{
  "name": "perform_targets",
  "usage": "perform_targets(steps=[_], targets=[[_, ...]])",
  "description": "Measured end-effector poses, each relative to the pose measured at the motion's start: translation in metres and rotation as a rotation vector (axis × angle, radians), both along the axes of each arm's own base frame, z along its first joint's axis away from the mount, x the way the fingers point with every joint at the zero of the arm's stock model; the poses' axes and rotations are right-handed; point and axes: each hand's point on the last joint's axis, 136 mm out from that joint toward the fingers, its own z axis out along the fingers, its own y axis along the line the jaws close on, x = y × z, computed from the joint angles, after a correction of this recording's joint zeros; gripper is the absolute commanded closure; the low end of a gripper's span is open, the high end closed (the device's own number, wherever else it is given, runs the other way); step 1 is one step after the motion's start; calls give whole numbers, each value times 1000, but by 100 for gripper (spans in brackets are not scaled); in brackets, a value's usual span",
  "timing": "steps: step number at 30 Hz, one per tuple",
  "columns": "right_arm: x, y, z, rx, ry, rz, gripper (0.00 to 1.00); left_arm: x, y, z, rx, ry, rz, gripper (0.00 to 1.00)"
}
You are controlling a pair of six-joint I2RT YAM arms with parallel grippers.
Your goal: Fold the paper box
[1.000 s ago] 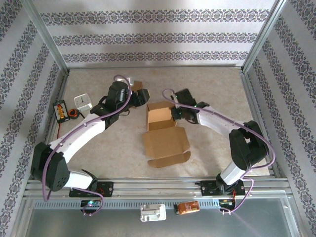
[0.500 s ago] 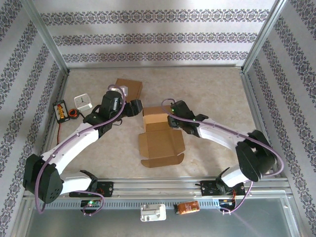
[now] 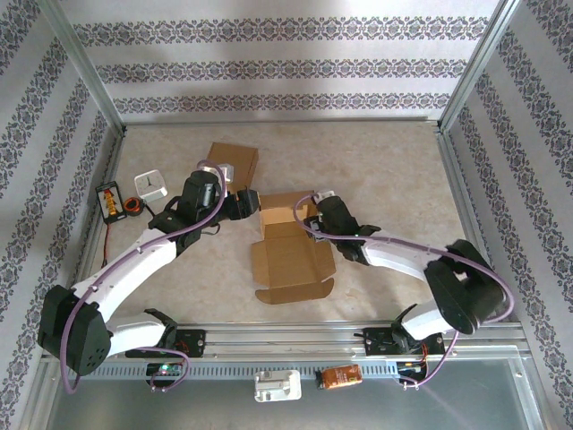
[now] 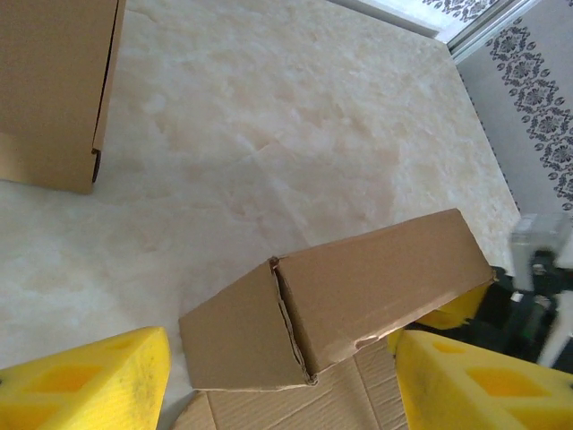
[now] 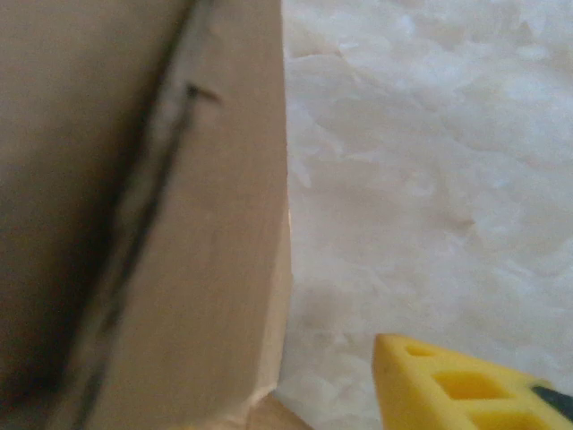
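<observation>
The paper box [image 3: 291,253] lies open mid-table, its back and side walls raised and its lid flap flat toward the near edge. My left gripper [image 3: 243,204] is at the box's back-left corner. In the left wrist view that corner [image 4: 295,318] stands between my open left gripper's [image 4: 286,385] yellow fingers [image 4: 85,381]. My right gripper [image 3: 315,215] is at the back-right wall. The right wrist view shows that wall [image 5: 206,269] close up and blurred, with one yellow finger [image 5: 474,385] clear of it to the right. The other finger is hidden.
A second flat cardboard box [image 3: 235,161] lies behind the left gripper, seen also as a brown box [image 4: 54,90] in the left wrist view. A white block [image 3: 152,184], a black-orange device [image 3: 111,199] and a small ring [image 3: 132,207] sit at far left. Metal rails edge the table.
My right gripper has opened and shifted along the box's back-right wall. The left gripper came down to the back-left corner, uncovering the second box. The paper box slid slightly toward near-left.
</observation>
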Motion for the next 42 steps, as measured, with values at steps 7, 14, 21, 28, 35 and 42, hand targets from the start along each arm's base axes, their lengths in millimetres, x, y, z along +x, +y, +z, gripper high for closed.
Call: perform_targets(steps=[7, 14, 21, 28, 35, 42], targets=[[19, 3, 6, -76, -100, -41, 93, -4, 3, 15, -11, -39, 6, 33], [16, -7, 48, -167, -219, 22, 96, -8, 9, 30, -5, -89, 14, 33], [13, -29, 135, -519, -402, 296, 91, -14, 20, 56, 33, -200, 16, 31], [18, -58, 210, -1187, -468, 619, 91, -30, 35, 98, 65, -363, 20, 31], [8, -38, 163, -1615, -374, 1028, 90, -32, 43, 88, 108, -367, 44, 31], [-27, -1, 45, -1750, -260, 1439, 75, -31, 46, 69, 145, -338, 49, 31]])
